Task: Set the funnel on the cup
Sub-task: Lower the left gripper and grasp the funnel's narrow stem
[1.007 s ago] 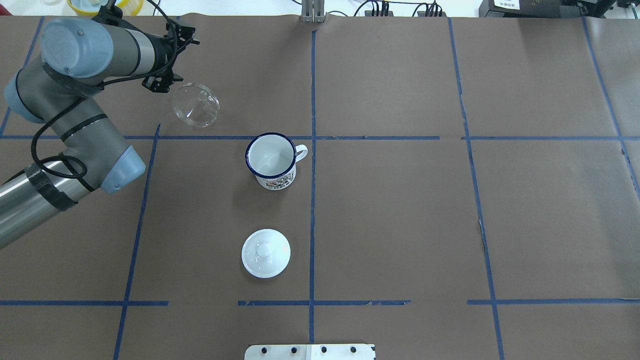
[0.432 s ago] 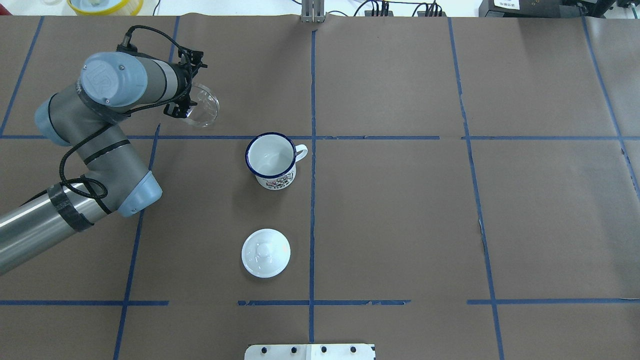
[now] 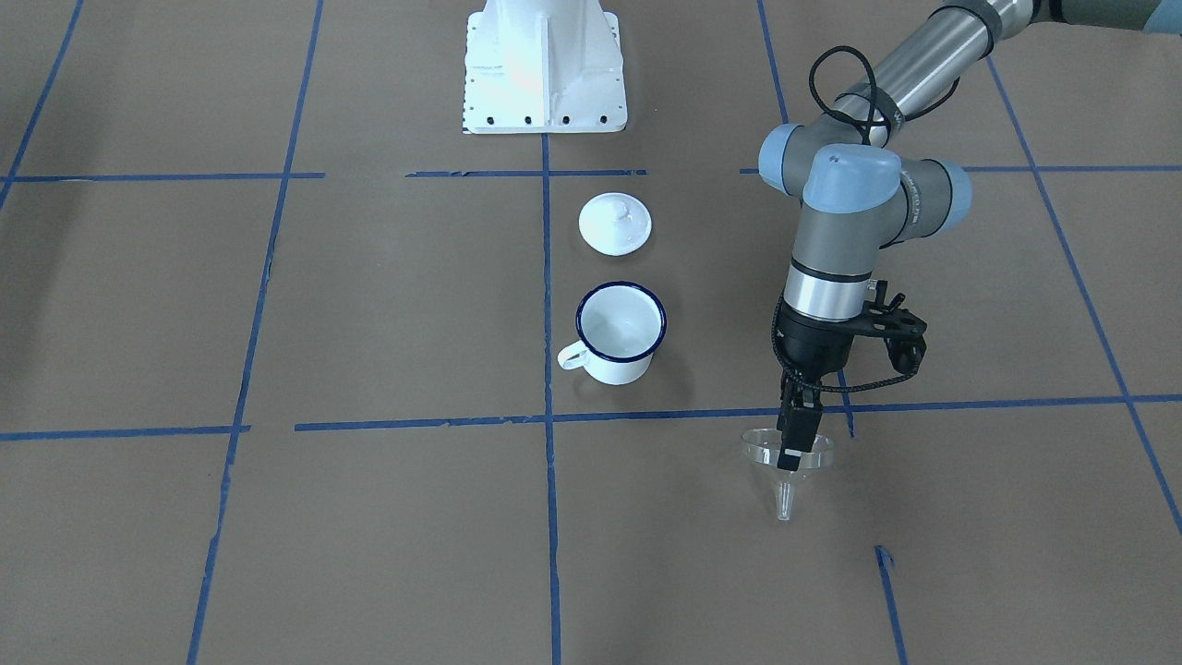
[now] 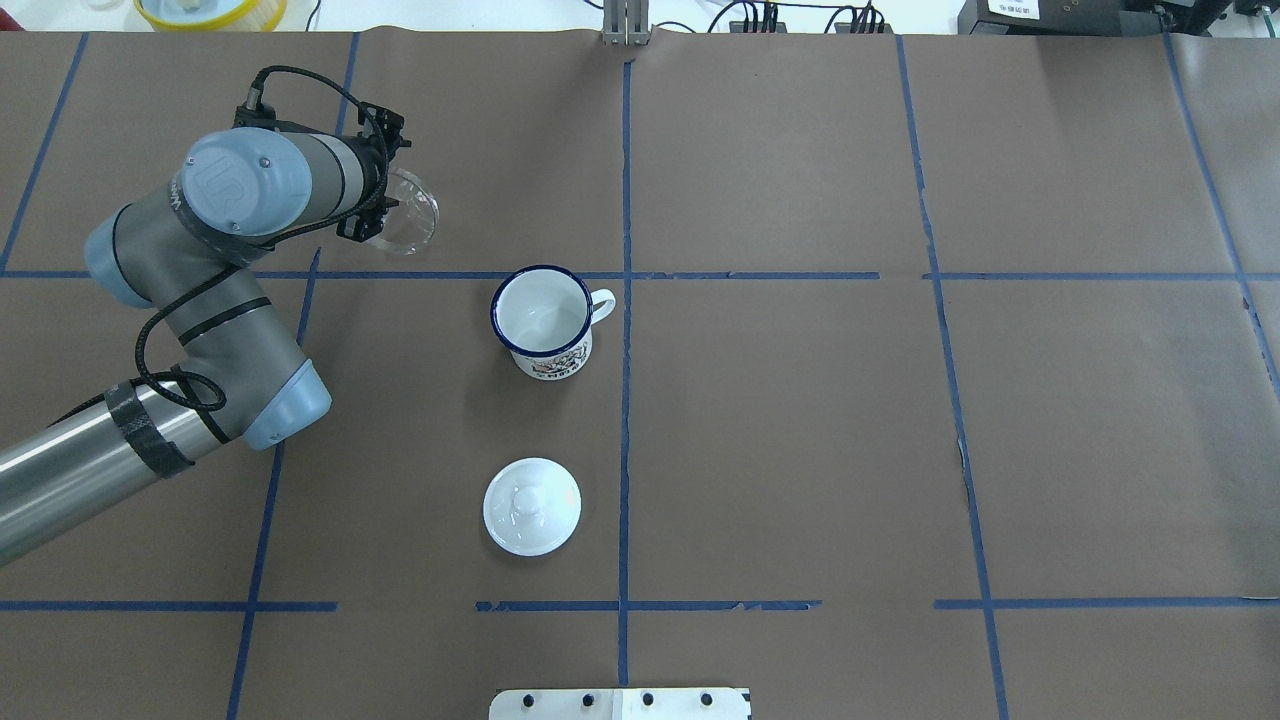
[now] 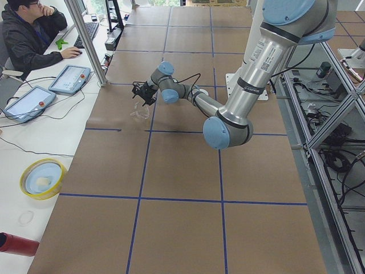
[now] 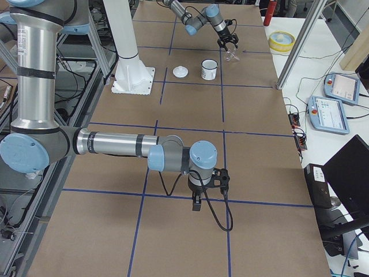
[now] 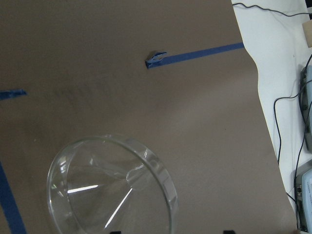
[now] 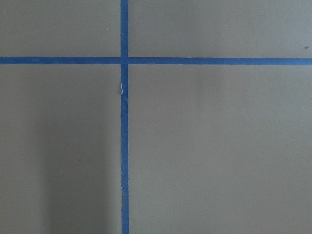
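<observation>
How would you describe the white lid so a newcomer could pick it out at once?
On the brown table with blue tape lines, find the robot's base plate and the cup. The lid lies between them, apart from both: a low white disc with a centre knob, lacking the cup's blue rim and handle.

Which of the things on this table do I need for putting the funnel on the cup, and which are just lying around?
For the job:
- funnel, with the open left gripper astride its rim
- cup, upright, empty

Just lying about:
- white knobbed lid, apart from the cup
- yellow dish, beyond the table's far edge
</observation>
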Controlling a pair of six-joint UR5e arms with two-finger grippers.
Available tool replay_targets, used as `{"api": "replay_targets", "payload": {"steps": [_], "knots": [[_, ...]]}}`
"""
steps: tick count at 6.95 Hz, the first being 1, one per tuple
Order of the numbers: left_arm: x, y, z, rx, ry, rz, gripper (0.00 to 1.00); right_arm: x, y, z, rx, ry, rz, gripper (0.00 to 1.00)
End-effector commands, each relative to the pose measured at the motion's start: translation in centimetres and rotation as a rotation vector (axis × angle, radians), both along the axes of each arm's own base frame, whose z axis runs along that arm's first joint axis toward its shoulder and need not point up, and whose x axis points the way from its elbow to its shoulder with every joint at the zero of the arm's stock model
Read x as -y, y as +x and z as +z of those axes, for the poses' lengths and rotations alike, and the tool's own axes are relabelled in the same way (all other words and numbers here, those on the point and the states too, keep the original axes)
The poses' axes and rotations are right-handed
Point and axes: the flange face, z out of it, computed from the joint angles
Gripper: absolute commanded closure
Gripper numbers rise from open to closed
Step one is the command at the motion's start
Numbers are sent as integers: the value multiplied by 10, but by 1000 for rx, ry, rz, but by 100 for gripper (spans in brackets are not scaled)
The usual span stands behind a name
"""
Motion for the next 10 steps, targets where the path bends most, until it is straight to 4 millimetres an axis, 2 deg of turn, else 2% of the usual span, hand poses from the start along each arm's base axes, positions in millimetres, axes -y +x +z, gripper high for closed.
{"api": "replay_targets", "payload": {"steps": [1, 3, 4, 5, 6, 7, 8, 10], "knots": [[2, 0, 2, -2, -6, -26, 43, 0, 0, 0, 0, 0, 0, 0], [2, 0, 5, 1, -9, -26, 43, 0, 0, 0, 0, 0, 0, 0], [2, 2, 8, 3, -13, -25, 49, 0, 0, 0, 0, 0, 0, 0], [2, 1, 9, 6, -13, -23, 86, 0, 0, 0, 0, 0, 0, 0], [2, 1, 9, 12, -6, -18, 100, 0, 0, 0, 0, 0, 0, 0], [1, 0, 4, 13, 4, -13, 100, 0, 0, 0, 0, 0, 0, 0], [-1, -8, -14, 5, 39, -4, 100, 0, 0, 0, 0, 0, 0, 0], [1, -63, -69, -14, 99, 21, 100, 0, 0, 0, 0, 0, 0, 0]]}}
